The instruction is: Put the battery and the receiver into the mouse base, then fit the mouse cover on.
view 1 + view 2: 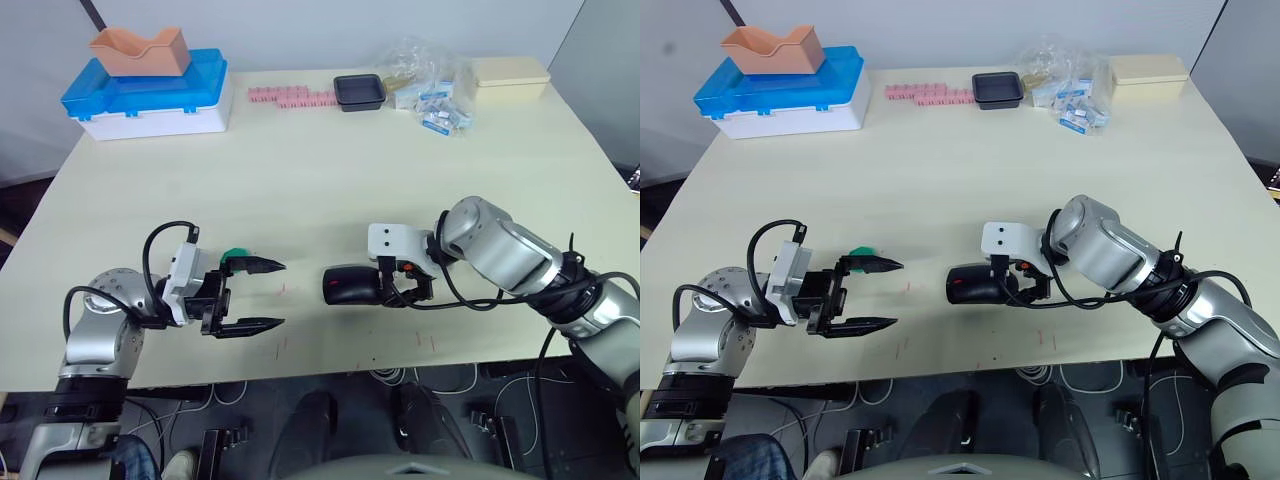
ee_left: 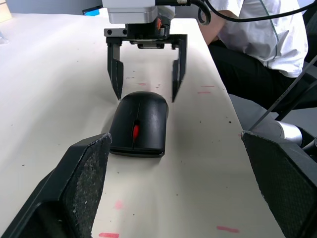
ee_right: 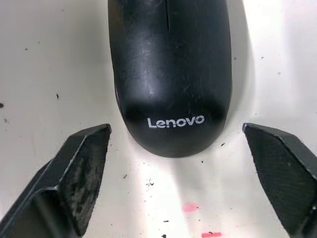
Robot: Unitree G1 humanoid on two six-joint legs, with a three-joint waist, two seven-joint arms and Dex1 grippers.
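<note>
The mouse cover (image 1: 352, 284), a smooth black shell marked Lenovo (image 3: 171, 64), sits on top of the mouse base on the table near the front edge. The base is hidden beneath it; a red wheel (image 2: 135, 131) shows at the front end. Battery and receiver are hidden. My right gripper (image 1: 388, 285) is open, with a finger on each side of the mouse's rear end and a gap to each. My left gripper (image 1: 280, 294) is open and holds nothing. It points at the mouse's front from a short way to the left.
A small green piece (image 1: 235, 255) lies by the left gripper's far finger. Along the back stand a blue-and-white box (image 1: 150, 95) with an orange tray on it, pink strips (image 1: 290, 96), a black tray (image 1: 359, 92), plastic bags (image 1: 430, 85) and a beige box (image 1: 510, 72). A person (image 2: 262, 34) sits near the table's front edge.
</note>
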